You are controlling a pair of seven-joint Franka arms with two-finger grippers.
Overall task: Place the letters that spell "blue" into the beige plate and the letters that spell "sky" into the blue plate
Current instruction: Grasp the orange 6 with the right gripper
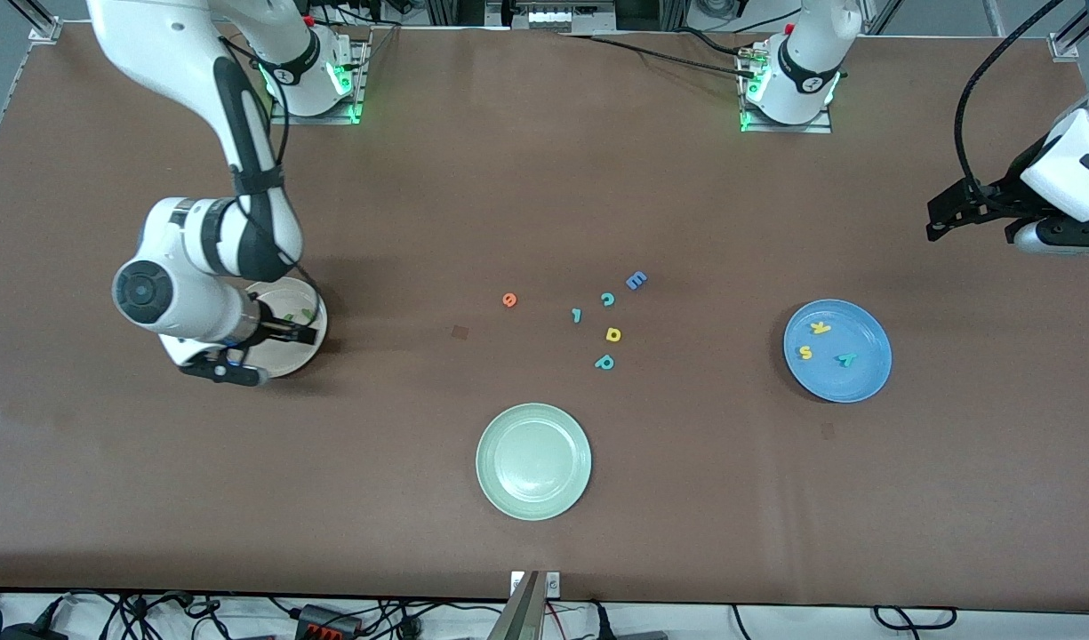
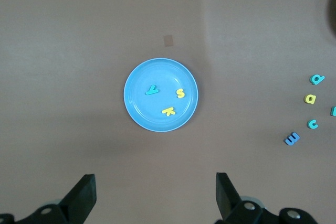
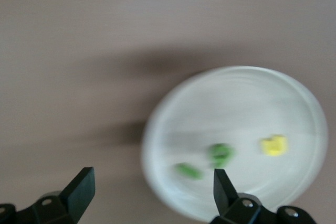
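Note:
The beige plate (image 1: 316,347) (image 3: 236,103) lies toward the right arm's end of the table. In it are the dark green b (image 3: 220,153), the light-green l (image 3: 188,170) and the yellow u (image 3: 274,145). My right gripper (image 1: 300,332) (image 3: 152,182) hangs open and empty over that plate's edge. The orange e (image 1: 509,300) lies on the table near the middle. The blue plate (image 1: 864,378) (image 2: 142,114) holds the yellow k (image 1: 820,328) (image 2: 168,111), yellow s (image 1: 805,353) (image 2: 180,93) and teal y (image 1: 845,360) (image 2: 151,90). My left gripper (image 1: 940,218) (image 2: 156,190) waits open, high above the table at its end.
Beside the orange e lie a blue m, a teal c (image 1: 607,300), a small teal bar (image 1: 577,315), a yellow d-shaped letter (image 1: 612,334) and a teal p (image 1: 604,362). A pale green plate (image 1: 533,460) sits nearer the front camera.

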